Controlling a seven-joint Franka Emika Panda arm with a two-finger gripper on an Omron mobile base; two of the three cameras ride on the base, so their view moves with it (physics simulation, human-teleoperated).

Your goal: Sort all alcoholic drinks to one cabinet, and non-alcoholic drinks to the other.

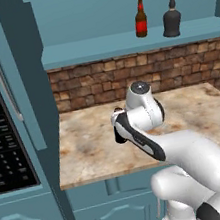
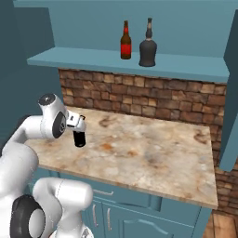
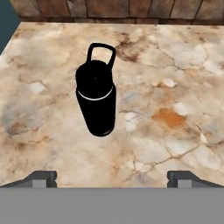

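You can read almost nothing here: the microwave panel (image 1: 4, 145) shows a pale digit, maybe a 6, its keypad marks blurred; the beer bottle (image 1: 140, 18) wears a blank red label.

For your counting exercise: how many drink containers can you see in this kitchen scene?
3. The beer bottle and the round-bellied bottle stand side by side on the cabinet floor board. The black flask stands on the counter. Others may be hidden.
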